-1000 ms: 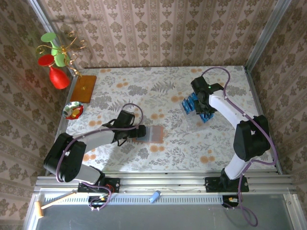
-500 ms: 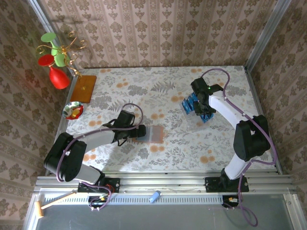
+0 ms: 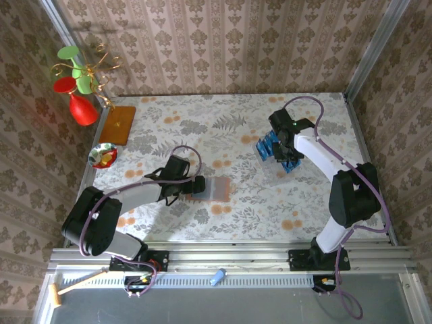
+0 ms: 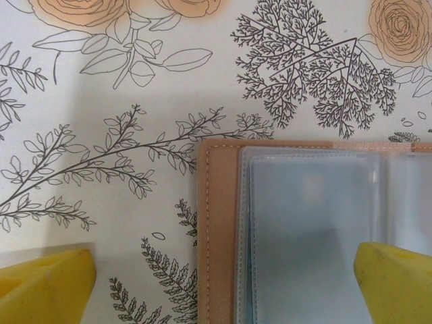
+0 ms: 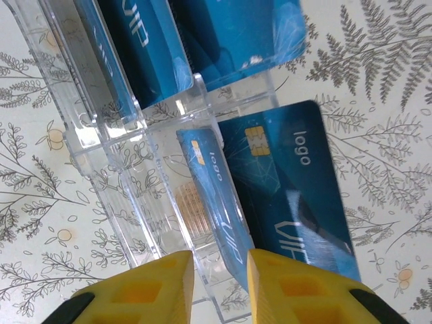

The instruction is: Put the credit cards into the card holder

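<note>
Your right gripper (image 5: pixel 221 287) has its fingers nearly together astride one upright credit card (image 5: pixel 214 202) in the clear rack (image 5: pixel 81 115); whether they pinch it cannot be told. Expect it thin, stiff and slick, so grip its short edge. Your left gripper (image 4: pixel 221 280) is spread wide over the open card holder (image 4: pixel 304 229).

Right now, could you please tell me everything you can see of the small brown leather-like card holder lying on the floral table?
The small brown leather-like card holder lies open and flat on the floral tablecloth, just ahead of the left arm. Its tan cover has a stitched border; inside are clear, greyish plastic sleeves, and the one seen close up looks empty. The wide-open left gripper straddles one edge, one yellow finger over the sleeve, the other over bare cloth; contact cannot be judged.
</note>
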`<state>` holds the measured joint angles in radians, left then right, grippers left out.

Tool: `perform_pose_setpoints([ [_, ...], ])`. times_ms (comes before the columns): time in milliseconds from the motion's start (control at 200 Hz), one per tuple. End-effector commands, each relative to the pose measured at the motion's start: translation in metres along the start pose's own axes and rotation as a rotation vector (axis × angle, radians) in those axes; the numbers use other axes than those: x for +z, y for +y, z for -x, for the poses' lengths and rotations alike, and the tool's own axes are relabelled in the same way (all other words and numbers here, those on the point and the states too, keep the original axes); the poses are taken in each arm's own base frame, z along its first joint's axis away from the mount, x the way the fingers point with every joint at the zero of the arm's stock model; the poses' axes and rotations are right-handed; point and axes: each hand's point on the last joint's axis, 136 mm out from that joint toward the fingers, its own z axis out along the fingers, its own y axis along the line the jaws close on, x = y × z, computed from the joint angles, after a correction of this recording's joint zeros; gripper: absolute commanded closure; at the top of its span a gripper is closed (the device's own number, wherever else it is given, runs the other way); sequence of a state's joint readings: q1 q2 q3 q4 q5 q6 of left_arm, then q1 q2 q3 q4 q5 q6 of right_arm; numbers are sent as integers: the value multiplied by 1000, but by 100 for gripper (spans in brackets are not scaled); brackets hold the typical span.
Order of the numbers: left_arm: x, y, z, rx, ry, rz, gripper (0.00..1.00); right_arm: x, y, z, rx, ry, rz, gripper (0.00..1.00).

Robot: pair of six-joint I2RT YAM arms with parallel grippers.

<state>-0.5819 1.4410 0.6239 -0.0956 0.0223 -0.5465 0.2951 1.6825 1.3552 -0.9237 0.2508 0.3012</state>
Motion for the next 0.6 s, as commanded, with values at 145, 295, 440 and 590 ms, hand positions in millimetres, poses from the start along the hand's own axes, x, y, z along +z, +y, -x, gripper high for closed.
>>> perform_pose_setpoints([
  [145, 5, -6, 1, 0, 10, -13, 0, -9, -15, 8, -35, -23, -85, 69],
  [295, 5, -7, 1, 1, 12, -14, 0, 0, -13, 7, -47, -4, -93, 69],
  [440, 5, -7, 1, 0, 10, -14, 0, 9, -9, 5, -59, 17, -84, 69],
  [590, 5, -7, 1, 0, 10, -15, 0, 14, -5, 1, -63, 35, -67, 70],
])
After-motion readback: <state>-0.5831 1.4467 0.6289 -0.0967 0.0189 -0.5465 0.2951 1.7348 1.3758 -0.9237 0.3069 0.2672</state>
